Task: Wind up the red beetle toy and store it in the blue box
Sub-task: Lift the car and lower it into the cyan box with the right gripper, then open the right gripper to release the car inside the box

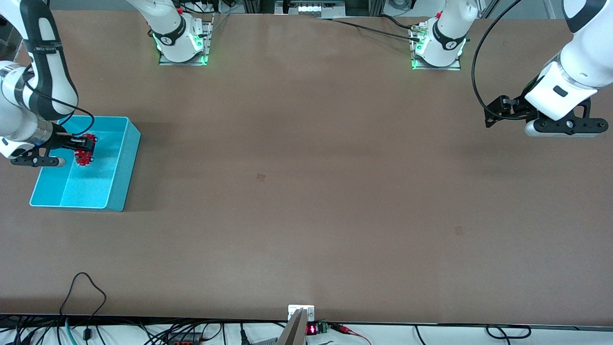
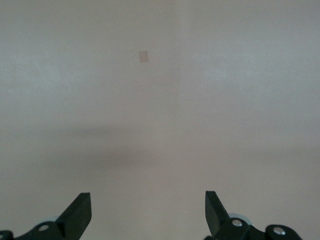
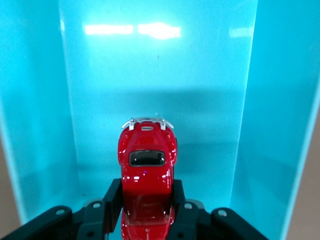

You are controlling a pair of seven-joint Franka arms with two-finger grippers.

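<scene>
Gripping red beetle toy (image 3: 147,170) inside blue box (image 1: 125,165).

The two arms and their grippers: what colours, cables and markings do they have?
Both arms have glossy white shells with black joint bands. The left gripper and the right gripper are black, with short angular fingers. A black cable loops beside each wrist. Green lights glow at both bases.

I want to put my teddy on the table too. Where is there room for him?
Almost everywhere: the brown table is bare from the blue box to under the left pincer, which waits open there. It's only crowded in the box, where the right pincer holds the red beetle toy.
</scene>
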